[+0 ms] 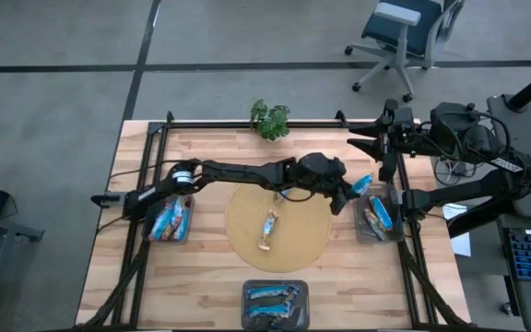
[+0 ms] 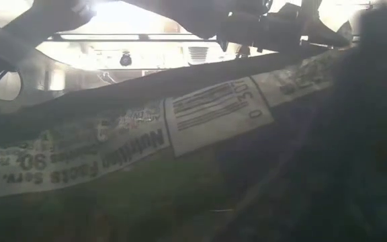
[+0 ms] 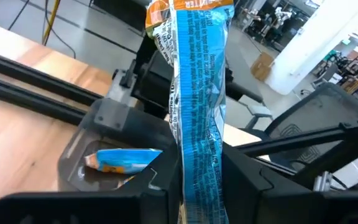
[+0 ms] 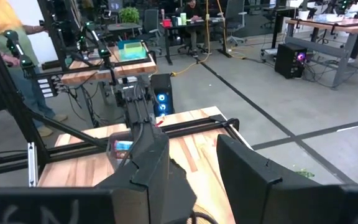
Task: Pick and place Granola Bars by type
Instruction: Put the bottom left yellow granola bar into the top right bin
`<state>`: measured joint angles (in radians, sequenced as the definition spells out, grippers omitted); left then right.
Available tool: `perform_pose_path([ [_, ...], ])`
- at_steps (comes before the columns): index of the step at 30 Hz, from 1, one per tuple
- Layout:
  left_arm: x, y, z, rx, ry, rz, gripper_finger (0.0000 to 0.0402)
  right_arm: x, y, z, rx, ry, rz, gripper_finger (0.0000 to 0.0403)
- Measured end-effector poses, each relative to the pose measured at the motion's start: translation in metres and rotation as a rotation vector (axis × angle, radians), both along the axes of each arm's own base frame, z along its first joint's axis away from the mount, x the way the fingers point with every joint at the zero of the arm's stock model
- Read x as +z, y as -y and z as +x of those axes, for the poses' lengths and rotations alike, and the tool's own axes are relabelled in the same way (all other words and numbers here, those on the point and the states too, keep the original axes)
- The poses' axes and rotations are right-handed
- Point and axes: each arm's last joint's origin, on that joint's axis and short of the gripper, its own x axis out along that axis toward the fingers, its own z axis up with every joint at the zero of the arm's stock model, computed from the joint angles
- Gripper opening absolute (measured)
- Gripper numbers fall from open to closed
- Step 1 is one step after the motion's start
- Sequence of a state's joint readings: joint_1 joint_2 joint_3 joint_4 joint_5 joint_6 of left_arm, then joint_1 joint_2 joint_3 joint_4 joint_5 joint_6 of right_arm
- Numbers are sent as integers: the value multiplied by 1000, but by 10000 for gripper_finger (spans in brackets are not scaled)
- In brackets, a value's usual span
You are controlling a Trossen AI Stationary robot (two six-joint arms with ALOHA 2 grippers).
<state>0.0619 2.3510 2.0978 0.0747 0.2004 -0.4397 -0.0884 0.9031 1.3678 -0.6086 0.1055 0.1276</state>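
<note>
While the desk point(image 1: 210, 277) fills most of the high view, its middle is taken by a round mat point(image 1: 247, 242). On this mat one bar point(image 1: 269, 229) lies in the open, and another lies close behind it, partly hidden under the left arm. The left arm point(image 1: 238, 172) reaches across the desk toward the right side. Its left claw point(image 1: 353, 189) is closed on a blue bar point(image 3: 197, 112), which hangs over the right bin point(image 1: 377, 221). In the left wrist view this bar stands long between the fingers, and one more blue and orange bar point(image 3: 123, 160) lies in the bin under it. The right arm point(image 1: 459, 194) waits at the right edge of the desk. Its right claw point(image 4: 194, 165) is open with nothing between the fingers. The left bin point(image 1: 170, 221) and the front bin point(image 1: 276, 302) each hold several bars. A small plant point(image 1: 270, 119) stands at the far edge.
</note>
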Motion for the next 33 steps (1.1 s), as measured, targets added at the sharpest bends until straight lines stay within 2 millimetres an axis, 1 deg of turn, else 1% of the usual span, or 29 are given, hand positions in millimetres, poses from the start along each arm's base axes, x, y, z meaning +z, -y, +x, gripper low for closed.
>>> perform_pose_path([
  [3,-4,-3,3,7,39,-9,76,0,0,0,0,-2,1,128],
  [9,-19,-3,12,1,116,-63,76,-1,0,0,0,-9,4,128],
  [13,-20,-3,14,-1,173,-68,76,-1,0,0,-1,-8,4,128],
  [16,-27,-3,16,0,158,-72,76,-1,0,0,-1,-8,4,128],
  [20,-42,-4,19,3,126,-72,76,-1,0,0,-1,-9,4,128],
  [33,-62,-6,26,26,134,-75,76,-2,0,0,-1,-17,4,128],
])
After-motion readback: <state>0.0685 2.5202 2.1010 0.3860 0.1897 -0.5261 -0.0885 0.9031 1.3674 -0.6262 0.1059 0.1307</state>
